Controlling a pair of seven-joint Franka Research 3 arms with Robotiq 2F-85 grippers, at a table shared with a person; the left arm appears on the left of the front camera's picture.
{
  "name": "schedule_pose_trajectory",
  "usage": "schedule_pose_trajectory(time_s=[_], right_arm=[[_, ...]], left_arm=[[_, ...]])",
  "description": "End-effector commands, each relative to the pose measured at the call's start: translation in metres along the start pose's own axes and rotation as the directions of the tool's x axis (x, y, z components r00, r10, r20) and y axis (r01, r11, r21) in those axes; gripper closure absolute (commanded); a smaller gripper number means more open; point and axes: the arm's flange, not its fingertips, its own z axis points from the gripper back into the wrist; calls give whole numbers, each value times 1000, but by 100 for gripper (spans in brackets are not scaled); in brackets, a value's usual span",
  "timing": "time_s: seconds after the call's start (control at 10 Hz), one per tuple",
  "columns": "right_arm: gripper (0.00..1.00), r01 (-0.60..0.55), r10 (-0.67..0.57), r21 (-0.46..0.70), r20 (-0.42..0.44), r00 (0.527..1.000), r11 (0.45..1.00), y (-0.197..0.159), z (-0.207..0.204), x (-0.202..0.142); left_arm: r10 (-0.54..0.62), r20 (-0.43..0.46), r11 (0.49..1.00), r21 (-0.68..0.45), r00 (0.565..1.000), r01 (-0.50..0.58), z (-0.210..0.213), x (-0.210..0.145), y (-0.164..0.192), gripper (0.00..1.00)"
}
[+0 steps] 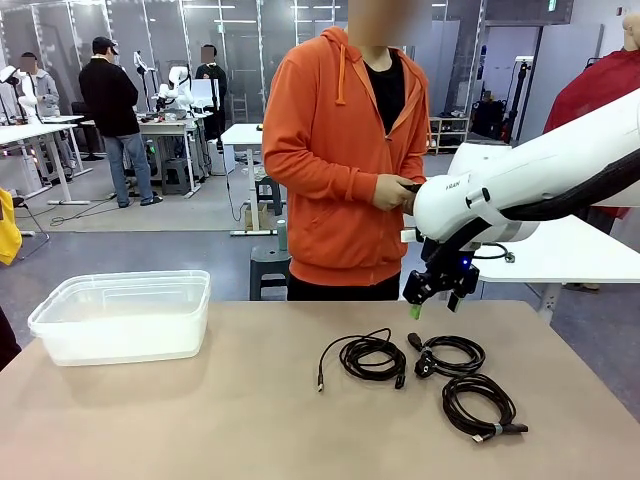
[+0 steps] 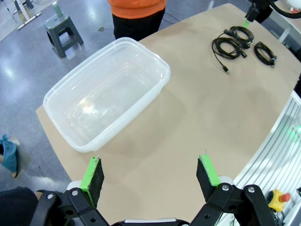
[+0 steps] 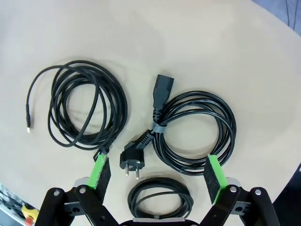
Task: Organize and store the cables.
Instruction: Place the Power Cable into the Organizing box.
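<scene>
3 black cables (image 1: 427, 366) coiled flat, apart, on tan surface (image 1: 200, 420) | thin cord (image 3: 120, 106), small connector end loose | power cord (image 3: 159, 110), round plug | third coil (image 3: 160, 183), nearest edge

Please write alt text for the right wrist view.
The open right gripper hangs over three coiled black cables on a tan table: a thin cord, a power cord with a round plug, and a third coil partly hidden at the bottom edge.
</scene>
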Motion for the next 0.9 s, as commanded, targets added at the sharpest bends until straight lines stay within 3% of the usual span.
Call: schedule_pose_trajectory(time_s=[0.0,0.4,0.8], right_arm=[[0,98,-98,-13,-4,995,995,4,-5,6],[0,178,-178,-31,0,984,984,7,-6,9],[0,197,-200,-47,-58,978,979,9,-27,9]], left_arm=[[-12,-1,1000,-8,1000,12,0,-1,-1,0],[-12,-1,1000,-8,1000,12,0,-1,-1,0],[-12,-1,1000,-8,1000,12,0,-1,-1,0]])
